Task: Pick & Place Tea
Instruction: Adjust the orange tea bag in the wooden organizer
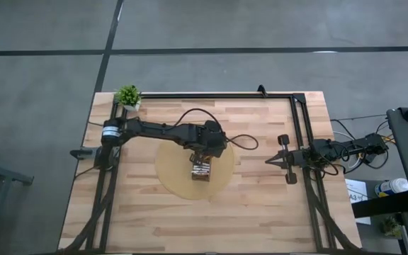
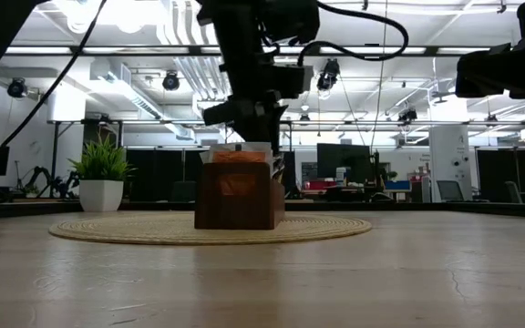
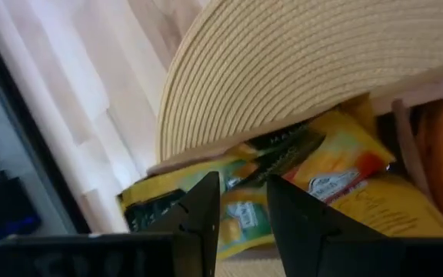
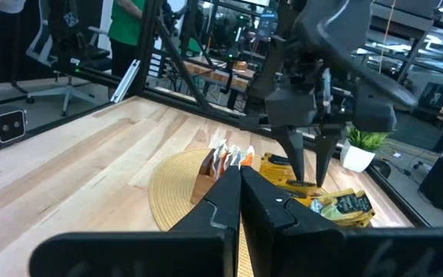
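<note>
Several tea sachets, yellow (image 3: 337, 161) and dark green-and-yellow (image 4: 341, 204), stand in the far end of a box on a round straw mat (image 1: 172, 177). The brown box (image 1: 201, 170) stands on the mat, with orange sachets (image 2: 238, 157) sticking out of its top. My left gripper (image 3: 243, 185) is open and slants down over the sachets in the far end of the box. Its two fingers (image 4: 298, 173) stand on either side of a green-and-yellow sachet (image 3: 244, 223). My right gripper (image 1: 269, 161) waits shut at the table's right side. My left gripper hangs just over the sachets, pointing steeply down. I cannot tell whether its fingertips touch the sachet between them.
A small potted plant (image 1: 127, 95) stands at the table's far left corner. A dark metal frame (image 1: 299, 120) runs along the far edge and both sides. Bare wood (image 1: 190, 227) lies on the near side of the mat.
</note>
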Robot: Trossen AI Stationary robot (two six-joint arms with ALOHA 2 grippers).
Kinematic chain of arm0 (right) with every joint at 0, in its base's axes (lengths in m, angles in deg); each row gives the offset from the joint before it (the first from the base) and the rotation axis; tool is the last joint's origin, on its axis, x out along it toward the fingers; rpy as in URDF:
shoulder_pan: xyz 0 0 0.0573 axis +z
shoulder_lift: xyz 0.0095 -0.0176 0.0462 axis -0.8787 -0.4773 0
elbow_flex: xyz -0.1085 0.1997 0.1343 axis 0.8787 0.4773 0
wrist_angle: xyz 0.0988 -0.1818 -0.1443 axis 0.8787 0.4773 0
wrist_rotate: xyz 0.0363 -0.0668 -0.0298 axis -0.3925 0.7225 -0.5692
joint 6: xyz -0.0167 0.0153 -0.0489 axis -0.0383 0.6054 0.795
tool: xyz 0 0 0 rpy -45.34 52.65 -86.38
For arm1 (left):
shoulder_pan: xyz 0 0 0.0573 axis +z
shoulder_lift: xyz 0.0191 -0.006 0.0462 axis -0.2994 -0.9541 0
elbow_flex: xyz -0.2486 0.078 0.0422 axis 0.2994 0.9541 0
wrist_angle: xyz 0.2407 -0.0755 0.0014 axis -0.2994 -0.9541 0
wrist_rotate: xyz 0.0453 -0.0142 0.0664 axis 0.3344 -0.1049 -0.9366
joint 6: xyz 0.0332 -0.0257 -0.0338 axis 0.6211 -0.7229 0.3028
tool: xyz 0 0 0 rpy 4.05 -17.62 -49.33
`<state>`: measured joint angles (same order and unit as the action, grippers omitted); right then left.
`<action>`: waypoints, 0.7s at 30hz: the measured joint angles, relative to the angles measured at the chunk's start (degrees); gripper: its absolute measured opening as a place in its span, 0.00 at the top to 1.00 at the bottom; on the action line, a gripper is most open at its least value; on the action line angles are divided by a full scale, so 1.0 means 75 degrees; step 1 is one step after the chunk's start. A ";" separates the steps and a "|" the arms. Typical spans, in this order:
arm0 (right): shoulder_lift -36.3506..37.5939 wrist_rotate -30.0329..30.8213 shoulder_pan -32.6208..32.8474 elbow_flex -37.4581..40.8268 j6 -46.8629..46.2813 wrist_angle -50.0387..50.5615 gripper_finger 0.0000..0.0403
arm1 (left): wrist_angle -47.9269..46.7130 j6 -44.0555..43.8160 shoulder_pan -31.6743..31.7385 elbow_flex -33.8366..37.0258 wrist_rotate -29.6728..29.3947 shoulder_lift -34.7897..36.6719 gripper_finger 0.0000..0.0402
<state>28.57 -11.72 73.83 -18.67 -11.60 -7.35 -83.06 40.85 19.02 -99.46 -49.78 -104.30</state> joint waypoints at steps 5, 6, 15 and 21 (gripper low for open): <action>0.0000 0.0000 0.0000 0.0000 0.0000 0.0000 0.98 | -0.0709 -0.0126 -0.0091 -0.0238 -0.0864 0.0142 0.74; 0.0000 0.0000 0.0000 -0.0002 0.0000 0.0000 0.98 | -0.0926 -0.0213 -0.0091 -0.0309 -0.0966 0.0215 0.74; 0.0003 0.0000 0.0000 -0.0001 0.0000 -0.0003 0.98 | -0.2712 -0.1627 -0.0063 -0.0271 0.0419 0.1013 0.74; 0.0003 0.0000 0.0000 0.0001 0.0000 0.0000 0.98 | -0.2831 -0.2124 -0.0054 0.0197 0.1157 0.0925 0.74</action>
<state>28.59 -11.72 73.83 -18.66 -11.60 -7.35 -104.30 24.92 18.61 -97.99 -41.10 -97.36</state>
